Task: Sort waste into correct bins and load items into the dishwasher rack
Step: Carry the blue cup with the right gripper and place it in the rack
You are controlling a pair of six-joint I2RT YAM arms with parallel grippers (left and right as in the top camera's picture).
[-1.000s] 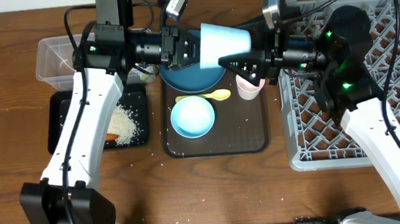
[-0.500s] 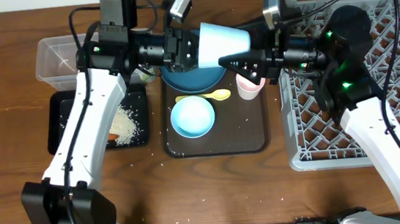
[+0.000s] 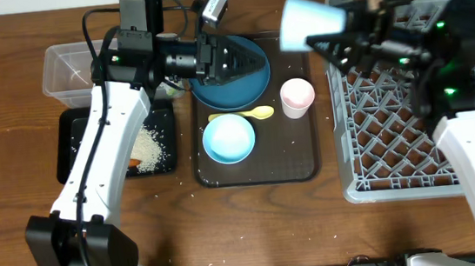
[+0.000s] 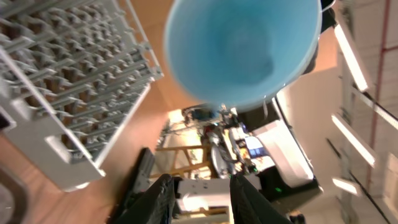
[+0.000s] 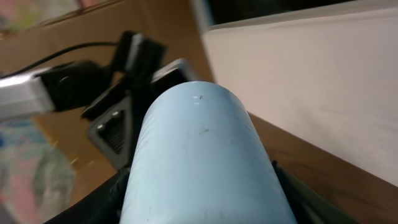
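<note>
Gripping the light blue cup (image 3: 312, 19) in the right claw (image 3: 344, 37), clamping it at the narrow base end, with the cup lying sideways in the air and its mouth pointing toward the left arm. Holding it, from overhead, above the table (image 3: 10, 129) between the far end of the brown serving tray (image 3: 298, 166) and the far left corner of the grey dishwasher rack (image 3: 396, 144). Showing, in the right wrist view, the light blue cup (image 5: 199, 162) filling the gap between the dark fingers (image 5: 115, 196).

Hovering the left claw (image 3: 252, 62) over the dark blue plate (image 3: 246, 90), partly open and gripping nothing. Looking, in the left wrist view, straight into the open mouth of the light blue cup (image 4: 242, 50) past the two parted fingers (image 4: 158, 199), with the dishwasher rack (image 4: 68, 81) off to one side.

Carrying on the brown serving tray the dark blue plate at the far end, the light blue bowl (image 3: 229, 140) nearer, the pale yellow spoon (image 3: 243, 115) between them, and the pink cup (image 3: 297, 97) upright just beside the spoon. Holding loose rice (image 3: 151, 146) and an orange carrot piece (image 3: 134, 164) in the black tray (image 3: 69, 158), with the clear tub (image 3: 65, 71) just beyond it.
</note>
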